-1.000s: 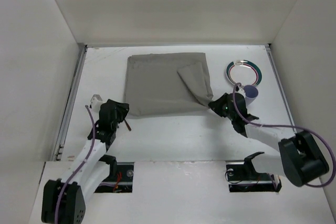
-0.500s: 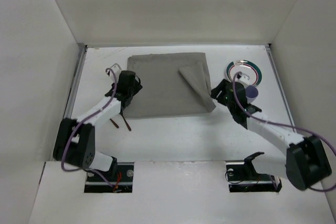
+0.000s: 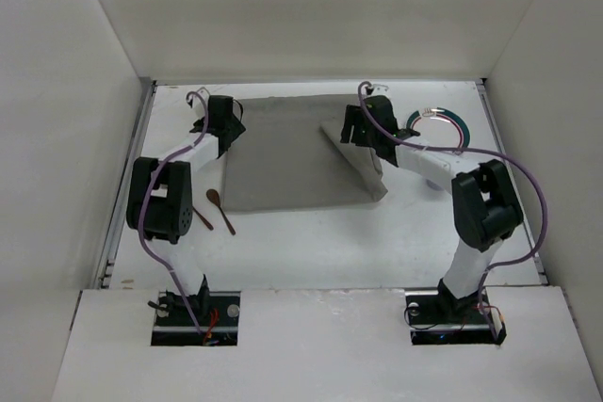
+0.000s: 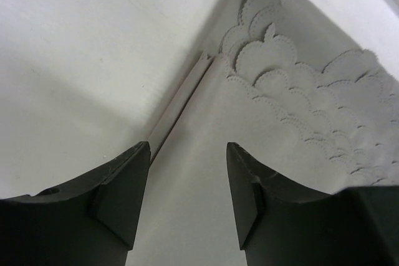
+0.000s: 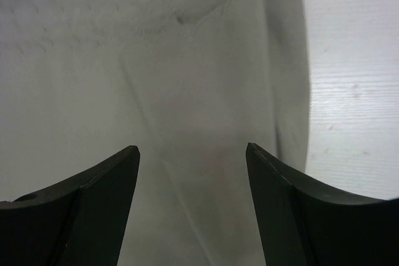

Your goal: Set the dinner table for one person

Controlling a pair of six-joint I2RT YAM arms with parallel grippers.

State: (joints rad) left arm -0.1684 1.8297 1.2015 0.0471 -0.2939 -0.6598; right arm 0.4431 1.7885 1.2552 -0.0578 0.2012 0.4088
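Two grippers hover over the far end of the grey cloth mat (image 3: pixel 283 162), which lies on the dinner table (image 3: pixel 311 242). The table is the matte white top that fills the floor of the enclosure, under both arms and everything else.

The left gripper (image 4: pixel 187 154) has its fingers spread. In the left wrist view they straddle the mat's left edge near the far corner, where a scalloped stitched pattern shows. The right gripper (image 5: pixel 192 151) also has its fingers apart, and it sits above a flap (image 3: pixel 356 155) of the mat that is folded back over its right side. Neither gripper holds anything.

A plate (image 3: pixel 456 121) with a coloured rim sits to the right of the mat, and two wooden spoons (image 3: pixel 224 217) lie near its front left corner.

The table looks rigid, flat and fixed, so it is a surface to lay things on and not something to grip. The mat is probably light, limp and quick to wrinkle. It is likely best pinched at its corners or at the free edge of the flap and drawn outward low over the table. A one-sided pull could drag the whole cloth instead of unfolding it.
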